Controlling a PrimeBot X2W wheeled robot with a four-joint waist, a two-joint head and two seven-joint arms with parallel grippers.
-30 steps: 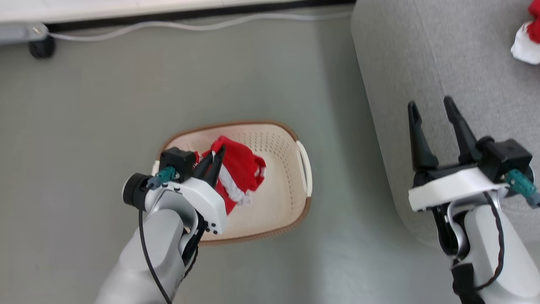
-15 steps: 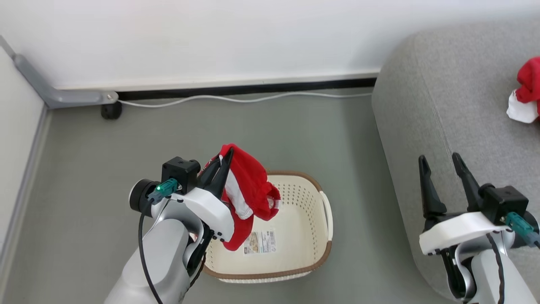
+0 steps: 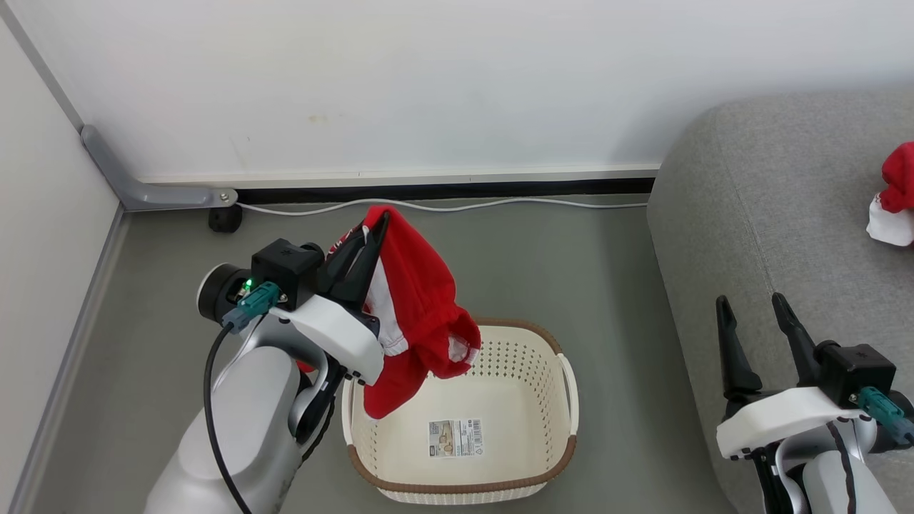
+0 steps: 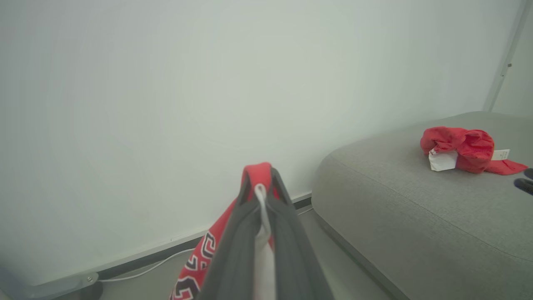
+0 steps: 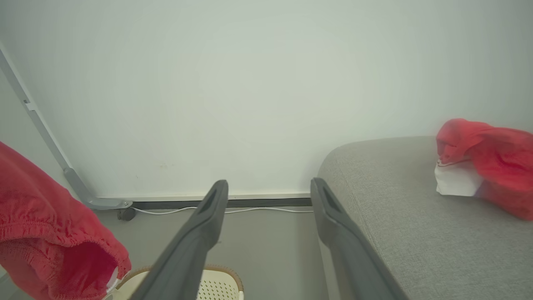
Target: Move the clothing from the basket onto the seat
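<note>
Red garment held high over the bare basket, with the seat at the right.

The grey seat (image 3: 785, 235) takes up the right side of the head view. Its rounded edge is near the cream basket (image 3: 464, 491) at bottom centre, so the carry across should be short. The basket's floor is bare except for a barcode sticker (image 3: 455, 437), which suggests this is the last piece. A red garment (image 3: 418, 307) hangs at centre-left, its hem drooping over the basket's upper-left rim. Held this high, it looks meant to clear the basket wall before going right. A second red garment (image 3: 896, 196) lies bunched at the frame's right edge, on the seat. The left gripper (image 3: 377, 228) is clamped on the hanging garment's top fold. The right gripper (image 3: 750, 303), at lower right, has its jaws wide apart and empty over the seat's edge.
</note>
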